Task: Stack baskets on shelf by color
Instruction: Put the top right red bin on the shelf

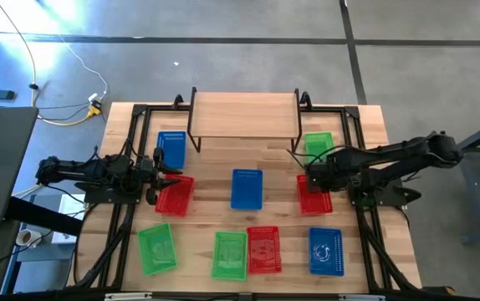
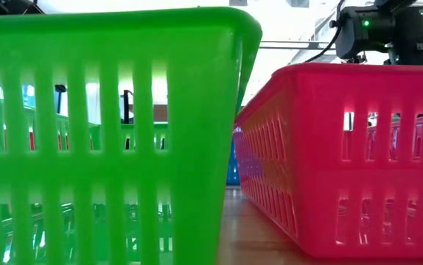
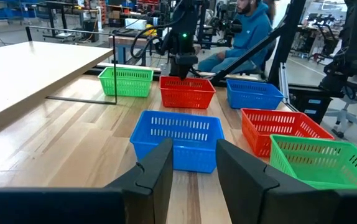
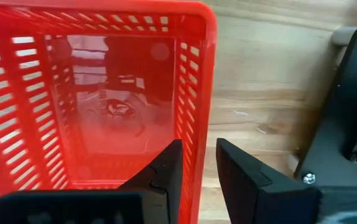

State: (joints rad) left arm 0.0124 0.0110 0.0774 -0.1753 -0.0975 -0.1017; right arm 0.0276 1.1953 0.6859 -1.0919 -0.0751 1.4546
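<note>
In the high view, the light-wood shelf point(image 1: 244, 113) stands at the table's far edge with nothing on it. Nine baskets sit flat on the table: blue point(image 1: 171, 149), point(image 1: 247, 188), point(image 1: 325, 251); green point(image 1: 318, 146), point(image 1: 156, 247), point(image 1: 230, 254); red point(image 1: 175, 194), point(image 1: 314, 196), point(image 1: 263, 249). My left gripper point(image 3: 194, 168) is open above the left red basket and points at the middle blue basket point(image 3: 178, 140). My right gripper point(image 4: 198, 165) is open, pointing down over the right red basket point(image 4: 104, 99). My right gripper comes from above onto one wall of the red basket point(image 4: 197, 124), with one finger point(image 4: 166, 168) inside and the other finger point(image 4: 241, 174) outside. I cannot tell whether the fingers touch the wall. The basket sits flat on the table.
Black frame rails point(image 1: 123, 209) run along both sides of the table under the arms. In the low view a green basket point(image 2: 108, 132) and a red basket point(image 2: 344, 154) fill the picture. A person in a blue top point(image 3: 250, 28) sits beyond the table.
</note>
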